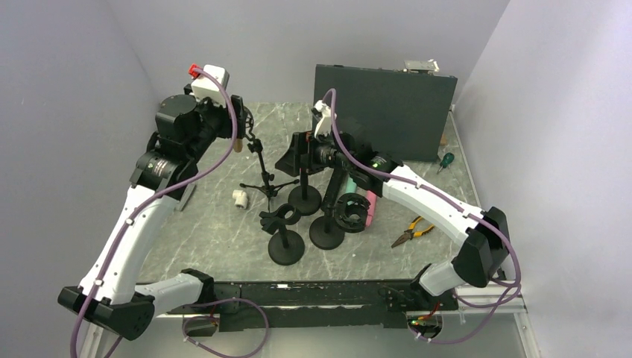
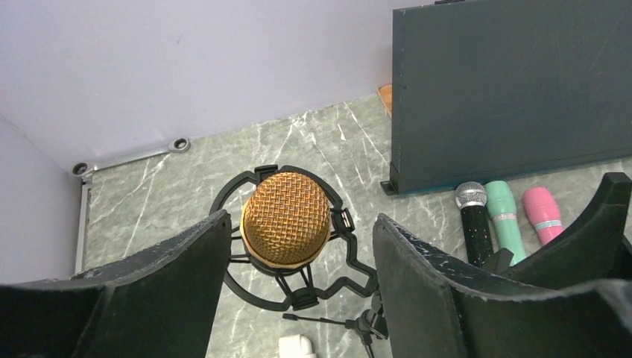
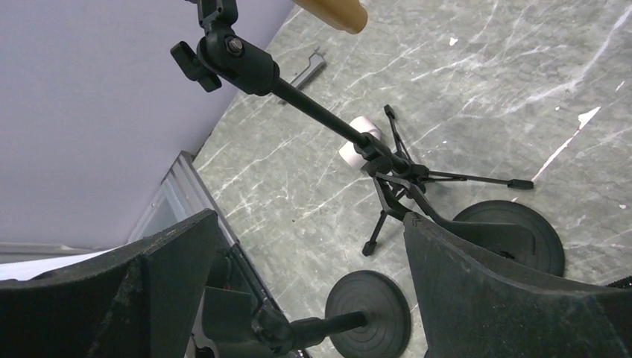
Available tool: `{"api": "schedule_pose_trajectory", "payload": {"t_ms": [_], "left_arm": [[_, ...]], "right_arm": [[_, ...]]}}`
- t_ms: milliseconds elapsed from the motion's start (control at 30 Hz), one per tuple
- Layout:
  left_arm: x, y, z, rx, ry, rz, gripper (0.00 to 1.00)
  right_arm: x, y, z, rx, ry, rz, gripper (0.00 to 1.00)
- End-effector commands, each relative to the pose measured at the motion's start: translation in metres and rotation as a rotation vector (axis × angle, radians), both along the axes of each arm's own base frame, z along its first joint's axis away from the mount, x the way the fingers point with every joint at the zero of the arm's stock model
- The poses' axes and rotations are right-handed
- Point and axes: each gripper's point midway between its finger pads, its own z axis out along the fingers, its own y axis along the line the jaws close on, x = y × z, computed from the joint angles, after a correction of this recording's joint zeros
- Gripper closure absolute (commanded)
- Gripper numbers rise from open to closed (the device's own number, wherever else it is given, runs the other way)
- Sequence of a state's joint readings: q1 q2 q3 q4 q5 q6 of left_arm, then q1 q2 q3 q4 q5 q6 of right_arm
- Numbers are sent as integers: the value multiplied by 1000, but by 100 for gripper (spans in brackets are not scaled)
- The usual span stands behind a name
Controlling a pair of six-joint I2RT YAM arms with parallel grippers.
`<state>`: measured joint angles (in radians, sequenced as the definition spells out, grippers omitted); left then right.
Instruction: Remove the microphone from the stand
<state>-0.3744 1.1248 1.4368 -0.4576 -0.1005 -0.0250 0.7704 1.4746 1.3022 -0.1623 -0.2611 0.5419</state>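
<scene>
The microphone [image 2: 285, 218] has a gold mesh head and sits in a black shock mount ring on a small black tripod stand [image 1: 262, 170]. My left gripper [image 2: 302, 246] is open just above it, one finger on each side of the head, neither touching. In the top view the left gripper [image 1: 242, 134] is at the stand's top. My right gripper [image 1: 296, 155] is open and empty just right of the stand. The right wrist view shows the stand's pole [image 3: 313, 112], its legs, and the microphone's tan end [image 3: 332, 11] beyond that gripper [image 3: 313, 276].
Three round-base stands [image 1: 287, 246] [image 1: 326, 233] [image 1: 304, 200] stand right of the tripod. A white cylinder [image 1: 239, 198] lies by its legs. A dark box [image 1: 384, 108] stands at the back, with black [image 2: 475, 224], teal [image 2: 503, 216] and pink [image 2: 542, 212] handheld microphones before it. Pliers [image 1: 412, 230] and a screwdriver [image 1: 446, 161] lie right.
</scene>
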Motion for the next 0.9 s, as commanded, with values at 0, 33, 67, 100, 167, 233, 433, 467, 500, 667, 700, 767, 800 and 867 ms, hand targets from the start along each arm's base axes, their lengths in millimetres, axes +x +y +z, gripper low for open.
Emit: {"api": "schedule_pose_trajectory", "payload": {"t_ms": [0, 33, 67, 100, 167, 233, 433, 467, 500, 667, 700, 767, 800, 867], "left_arm": [[12, -3, 8, 40, -59, -16, 28], [14, -4, 6, 44, -56, -19, 29], [16, -5, 3, 49, -51, -20, 31], [18, -6, 2, 53, -48, -22, 32], [20, -9, -2, 66, -42, -38, 34], [21, -9, -6, 77, -41, -32, 36], [26, -12, -20, 96, -20, -40, 40], [27, -13, -20, 96, -18, -44, 42], [27, -15, -21, 97, -15, -48, 45], [27, -16, -12, 104, -35, -56, 62], [26, -16, -9, 104, -42, -57, 65], [24, -16, -1, 101, -61, -66, 71], [22, -17, 4, 99, -72, -70, 73], [19, -17, 13, 90, -92, -79, 78]], "right_arm": [[1, -4, 24, 45, -76, -26, 4], [0, -6, 23, 42, -77, -32, 4], [0, -8, 22, 38, -75, -36, 4], [-1, -10, 22, 36, -77, -40, 4], [-3, -14, 21, 30, -82, -46, 4], [-4, -19, 23, 31, -91, -58, 3], [-5, -24, 23, 25, -103, -70, 3], [-5, -24, 23, 24, -103, -72, 3], [-4, -24, 23, 24, -104, -75, 3], [-5, -24, 23, 24, -103, -75, 3], [-4, -25, 24, 24, -105, -80, 3], [-3, -27, 23, 20, -107, -86, 3], [-3, -27, 23, 19, -108, -88, 3], [-2, -26, 23, 14, -107, -89, 3]]}}
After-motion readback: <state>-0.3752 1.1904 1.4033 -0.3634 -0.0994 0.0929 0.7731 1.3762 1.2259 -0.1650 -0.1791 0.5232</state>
